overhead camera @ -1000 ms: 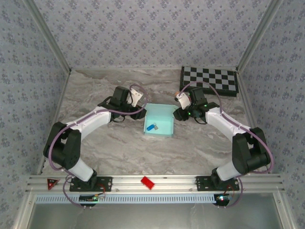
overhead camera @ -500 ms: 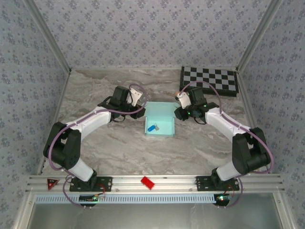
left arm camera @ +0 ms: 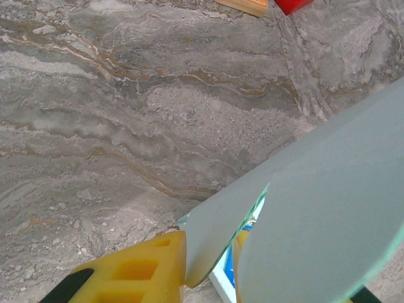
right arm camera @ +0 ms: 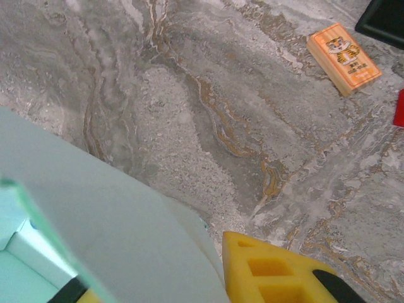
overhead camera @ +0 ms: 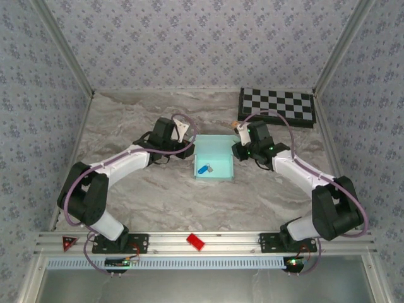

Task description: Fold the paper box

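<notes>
box (overhead camera: 214, 153): centre of table (overhead camera: 151, 189), open top
left claw (overhead camera: 189, 142): part open around box's left edge
right claw (overhead camera: 235, 148): part open around its right edge
handling: light, thin card, probably creases easily; pinch edges gently near the folds

Marbled tabletop (overhead camera: 158, 189), floral-papered walls (overhead camera: 202, 38)

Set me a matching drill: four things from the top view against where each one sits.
Things:
1. box
2. chessboard
3. blue item
4. red piece

Places:
A. on the near rail
B. far right corner
C. inside the box
D. centre of the view

Pairs: 1-D, 2-B, 3-C, 4-A
</notes>
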Tool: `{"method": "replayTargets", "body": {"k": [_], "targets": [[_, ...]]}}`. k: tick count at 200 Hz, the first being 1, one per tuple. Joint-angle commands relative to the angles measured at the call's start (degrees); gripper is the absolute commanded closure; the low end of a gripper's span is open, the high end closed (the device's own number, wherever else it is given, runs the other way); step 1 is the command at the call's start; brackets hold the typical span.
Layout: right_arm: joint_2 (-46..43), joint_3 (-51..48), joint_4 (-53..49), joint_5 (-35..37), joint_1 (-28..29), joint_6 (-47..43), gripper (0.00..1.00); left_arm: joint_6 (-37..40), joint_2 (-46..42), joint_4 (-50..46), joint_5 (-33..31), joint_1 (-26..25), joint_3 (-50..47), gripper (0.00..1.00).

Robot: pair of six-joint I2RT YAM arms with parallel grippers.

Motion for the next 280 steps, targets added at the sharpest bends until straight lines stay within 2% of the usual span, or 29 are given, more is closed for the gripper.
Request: {"method": "replayTargets", "body": {"k": [1, 102, 206, 244, 280], "targets": [[-1.4, -0.81, 2.02, 3.13, 0.64, 3.3, 0.78, -2.8, -1.77, 1.39, -2.95, -0.83, -0.28, 0.74], [-2.09, -2.92, 5.33, 7.94, 3.06, 9.71, 0.83, -6.69, -1.81, 3.29, -6.81, -3.34, -0.75, 0.8], [-3.06, -5.85, 11.01, 11.91, 5.36, 17.26, 0.84, -14.04, -1.96, 7.69, -12.74, -5.04, -2.43, 0.76], [-3.12, -6.69, 12.2, 12.36, 5.93, 18.73, 0.85, -15.78, -1.85, 9.69, -12.08, -5.2, -3.04, 0.81], [-3.01, -7.1, 13.16, 12.08, 6.28, 19.21, 0.85, -15.98, -1.24, 11.49, -9.15, -5.22, -3.14, 0.81]]}}
